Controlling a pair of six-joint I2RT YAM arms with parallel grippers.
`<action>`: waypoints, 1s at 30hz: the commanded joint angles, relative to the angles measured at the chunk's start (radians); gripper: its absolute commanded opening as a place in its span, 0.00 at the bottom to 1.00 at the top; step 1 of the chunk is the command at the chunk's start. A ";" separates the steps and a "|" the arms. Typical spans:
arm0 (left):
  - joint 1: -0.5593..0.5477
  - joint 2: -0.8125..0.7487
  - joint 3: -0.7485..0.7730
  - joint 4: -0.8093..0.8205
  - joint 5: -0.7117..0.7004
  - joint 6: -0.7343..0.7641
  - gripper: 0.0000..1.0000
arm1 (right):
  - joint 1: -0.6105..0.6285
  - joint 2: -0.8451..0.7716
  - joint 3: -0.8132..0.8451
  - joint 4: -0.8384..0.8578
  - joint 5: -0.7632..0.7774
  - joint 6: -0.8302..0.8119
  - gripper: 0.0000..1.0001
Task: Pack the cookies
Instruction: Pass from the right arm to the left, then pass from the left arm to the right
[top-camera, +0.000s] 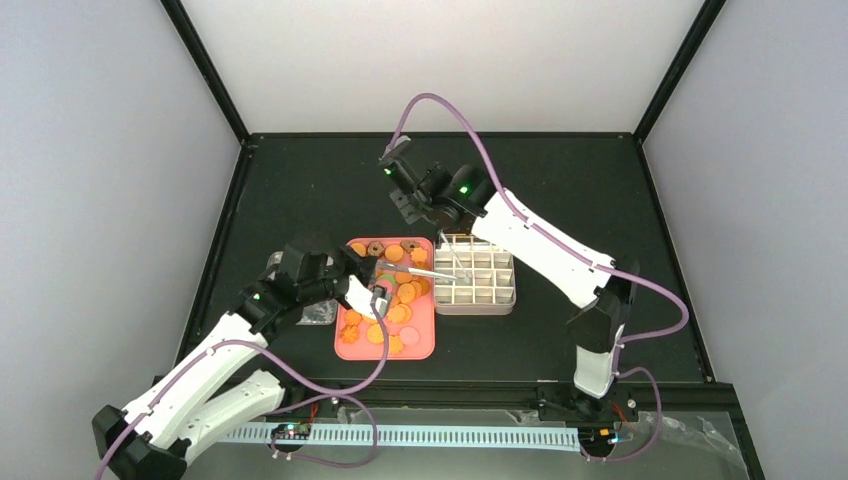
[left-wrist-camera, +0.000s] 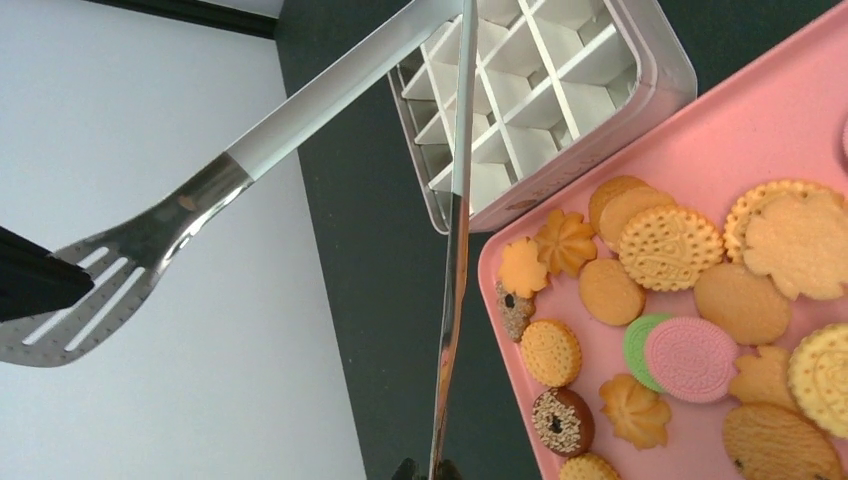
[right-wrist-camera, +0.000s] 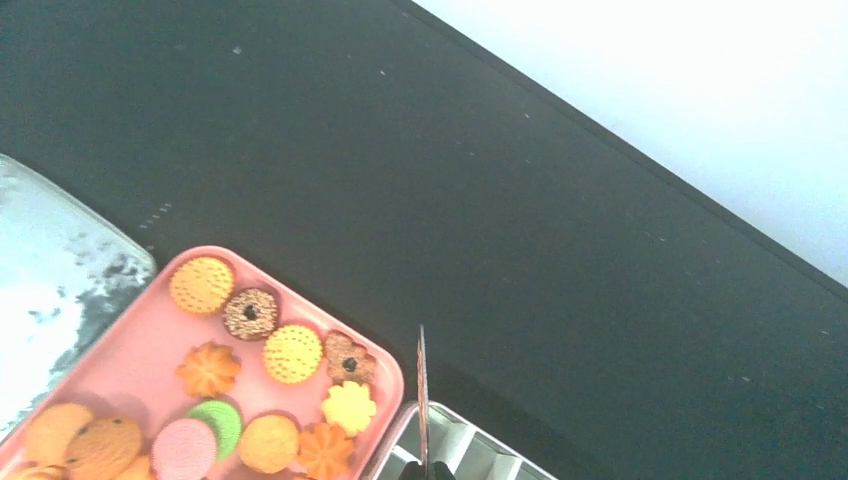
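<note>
Assorted cookies (left-wrist-camera: 668, 247) flat in pink tray (left-wrist-camera: 740, 130)

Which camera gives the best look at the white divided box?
The top view: it shows the whole box, grid and walls, though small. The left wrist view shows much of it close up, cut off by the frame. The right wrist view catches only a sliver at its bottom edge.
</note>
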 joint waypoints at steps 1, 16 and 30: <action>-0.004 -0.069 -0.012 -0.024 0.030 -0.126 0.02 | -0.050 -0.068 0.019 0.018 -0.038 -0.020 0.01; -0.002 0.052 0.219 0.231 -0.013 -0.967 0.01 | -0.040 -0.389 -0.190 0.342 -0.480 -0.082 0.61; 0.054 0.125 0.505 0.153 0.128 -1.467 0.01 | -0.217 -0.722 -0.705 0.669 -0.793 0.160 0.85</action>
